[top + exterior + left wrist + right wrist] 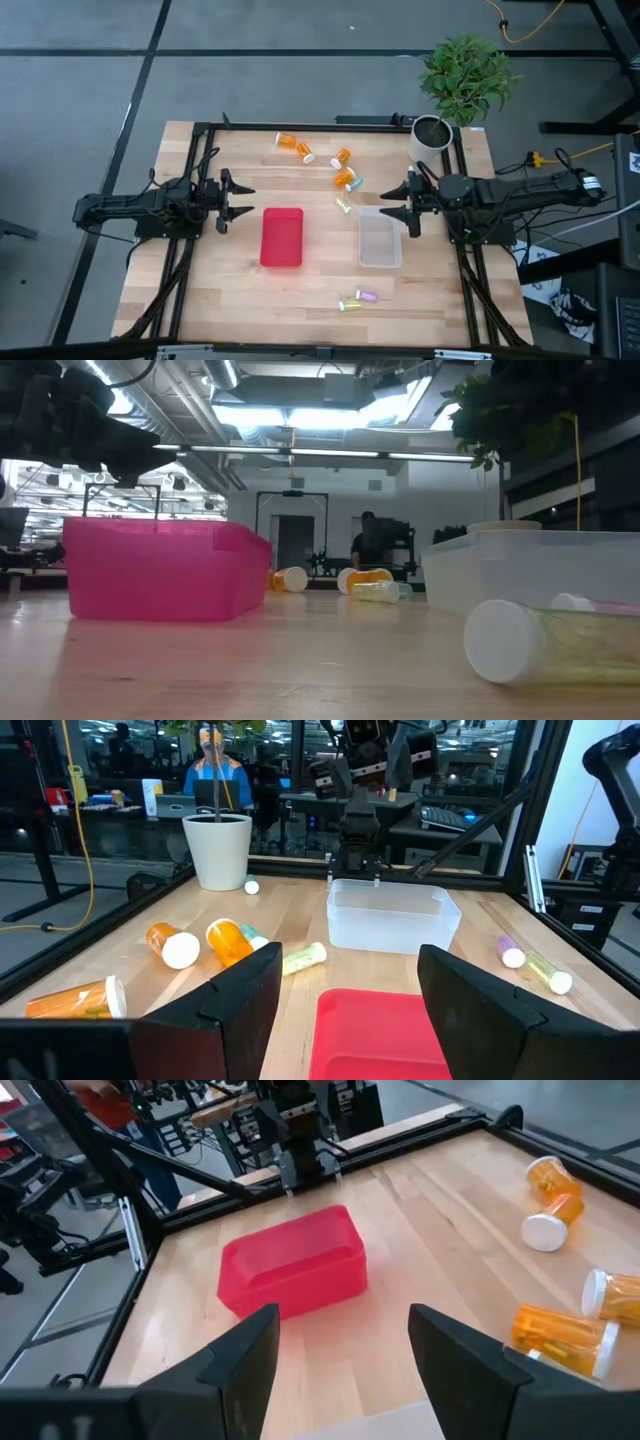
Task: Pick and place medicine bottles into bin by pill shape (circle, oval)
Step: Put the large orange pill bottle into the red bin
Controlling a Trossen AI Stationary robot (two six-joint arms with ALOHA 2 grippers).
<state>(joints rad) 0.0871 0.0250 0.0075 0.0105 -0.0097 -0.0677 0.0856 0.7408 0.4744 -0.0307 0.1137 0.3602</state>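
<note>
The bottles lie loose on the tabletop (230,290), none yet in a bin: 2 orange ones (294,145) at about 12 o'clock from the red bin (282,237), 2 more orange ones (344,169) with a pale blue one (354,185) and a pale yellow-green one (343,205) at about 11 o'clock from the clear bin (380,238), and a pink one (367,296) and a yellow one (349,305) lying just beside each other at about 6 o'clock, between the 2 bins and nearer the front edge. Both bins look empty. The left tool (243,199) hovers at 9 o'clock of the red bin, its fingers spread and holding nothing; the right tool (391,201) waits at 12 o'clock of the clear bin, likewise released and empty. A white plant pot (431,133) stands near the right arm at the back of the table. The bottles are round and lying on their sides, so a tool closing off-centre would likely roll one away, perhaps into its neighbour. The clustered 4 sit close together, so fingers coming down could nudge a 2nd bottle. Pill shape is not readable here, so a wrong bin is a real risk.
</note>
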